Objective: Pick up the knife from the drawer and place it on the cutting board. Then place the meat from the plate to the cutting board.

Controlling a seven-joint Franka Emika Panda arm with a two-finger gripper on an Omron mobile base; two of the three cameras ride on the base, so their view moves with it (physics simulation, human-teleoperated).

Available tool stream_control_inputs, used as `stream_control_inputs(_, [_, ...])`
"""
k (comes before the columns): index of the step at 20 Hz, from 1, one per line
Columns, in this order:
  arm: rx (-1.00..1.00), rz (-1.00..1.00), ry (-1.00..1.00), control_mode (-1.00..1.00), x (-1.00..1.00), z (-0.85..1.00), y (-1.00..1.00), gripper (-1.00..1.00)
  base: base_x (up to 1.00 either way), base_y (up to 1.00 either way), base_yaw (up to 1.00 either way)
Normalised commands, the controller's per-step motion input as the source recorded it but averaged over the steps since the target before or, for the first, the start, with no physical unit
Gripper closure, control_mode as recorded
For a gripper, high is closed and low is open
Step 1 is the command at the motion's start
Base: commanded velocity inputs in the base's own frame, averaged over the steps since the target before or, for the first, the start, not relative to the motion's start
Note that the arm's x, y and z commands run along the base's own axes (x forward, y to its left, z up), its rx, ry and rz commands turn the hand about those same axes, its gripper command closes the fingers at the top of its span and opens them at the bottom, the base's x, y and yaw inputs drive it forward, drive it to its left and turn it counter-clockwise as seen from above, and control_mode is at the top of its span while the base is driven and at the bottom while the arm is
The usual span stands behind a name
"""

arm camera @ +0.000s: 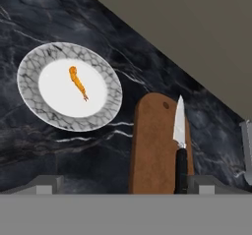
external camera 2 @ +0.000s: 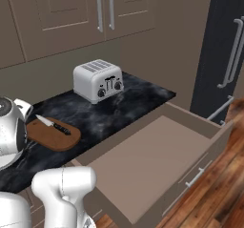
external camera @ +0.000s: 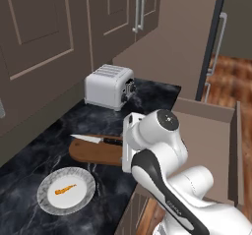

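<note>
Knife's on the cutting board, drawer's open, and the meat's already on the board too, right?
Not quite: the meat lies on the plate, as the hand view shows. The knife is on the cutting board, and the drawer stands open.

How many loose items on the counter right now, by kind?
Toaster: 1
Cutting board: 1
Knife: 1, lying on the board
Plate: 1
Meat: 1, on the plate
Total: 5
</note>
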Motion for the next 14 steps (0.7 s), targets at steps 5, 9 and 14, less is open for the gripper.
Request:
stream_control_inputs(5, [0.00,0.00,0.00,1.00,0.00,0.00,0.00,-1.00,0.45,0.42,0.01])
stream_control_inputs(9, [0.00,0.00,0.00,1.00,0.00,0.00,0.00,-1.00,0.53,0.74,0.01])
stream_control_inputs(14, [0.00,0.00,0.00,1.00,0.00,0.00,0.00,-1.00,0.23,0.44,0.27])
